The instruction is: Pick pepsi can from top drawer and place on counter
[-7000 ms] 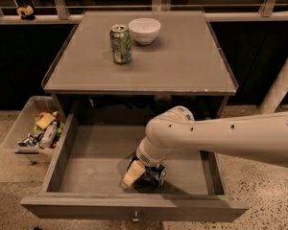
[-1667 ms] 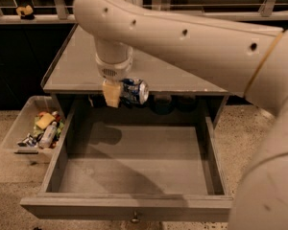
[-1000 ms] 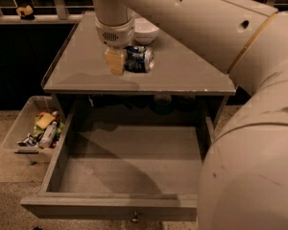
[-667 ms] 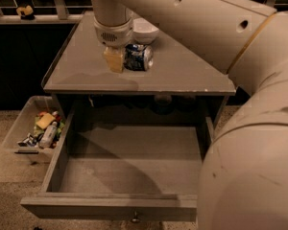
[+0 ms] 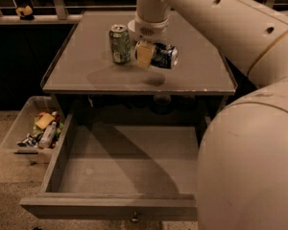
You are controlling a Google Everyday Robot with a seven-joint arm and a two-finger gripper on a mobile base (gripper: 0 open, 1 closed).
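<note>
The pepsi can [image 5: 164,56], blue and dented, is held on its side in my gripper [image 5: 151,55] a little above the middle of the counter [image 5: 86,66]. One yellowish finger [image 5: 144,54] shows on the can's left end; the gripper is shut on the can. The can's shadow falls on the counter just below it. The top drawer [image 5: 120,166] stands pulled open below the counter, with nothing in it, its small metal knob [image 5: 133,219] at the front. My arm comes in from the upper right.
A taller green can [image 5: 119,43] stands upright on the counter just left of the gripper. A white bowl sits behind the wrist, mostly hidden. A clear plastic bin [image 5: 33,131] with several small items is on the floor at the left.
The gripper has lifted the pepsi can out of the drawer and carried it up and back over the counter, then to the right, past the green can. The drawer is now empty.
</note>
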